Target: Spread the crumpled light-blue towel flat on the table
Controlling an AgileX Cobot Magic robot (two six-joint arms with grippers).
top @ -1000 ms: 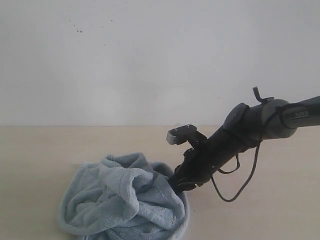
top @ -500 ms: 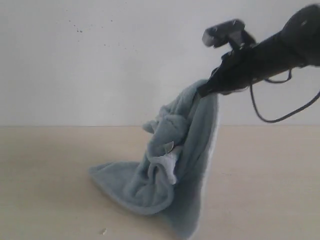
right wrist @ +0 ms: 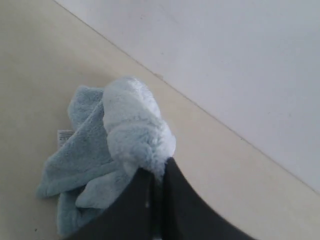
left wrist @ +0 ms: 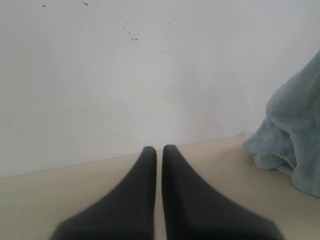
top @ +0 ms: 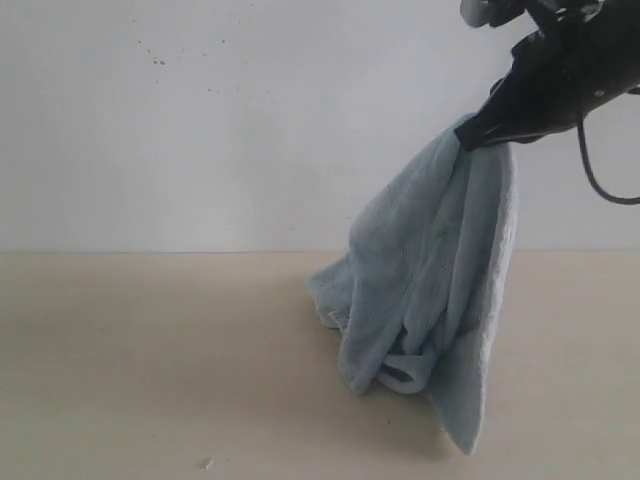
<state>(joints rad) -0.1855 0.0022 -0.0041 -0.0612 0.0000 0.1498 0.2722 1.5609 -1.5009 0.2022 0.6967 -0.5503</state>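
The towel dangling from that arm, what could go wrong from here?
The right gripper pinches only a small bit of the towel, so the fluffy cloth might slip out. It hangs in bunched folds; lowered like this onto the table it would likely stay crumpled.

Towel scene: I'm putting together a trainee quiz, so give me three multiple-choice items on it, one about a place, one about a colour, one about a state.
1. Where does the right end effector grip the towel?
A. its top end
B. its lowest corner
C. nowhere; it lies flat

2. What colour is the towel?
A. dark red
B. light blue
C. yellow

3. What state is the left end effector in?
A. shut and empty
B. shut on the cloth
C. wide open

Answers:
1 A: the exterior view shows the cloth hanging down from that end effector toward the table.
2 B: it looks pale blue in every view.
3 A: its fingers meet with nothing between them.
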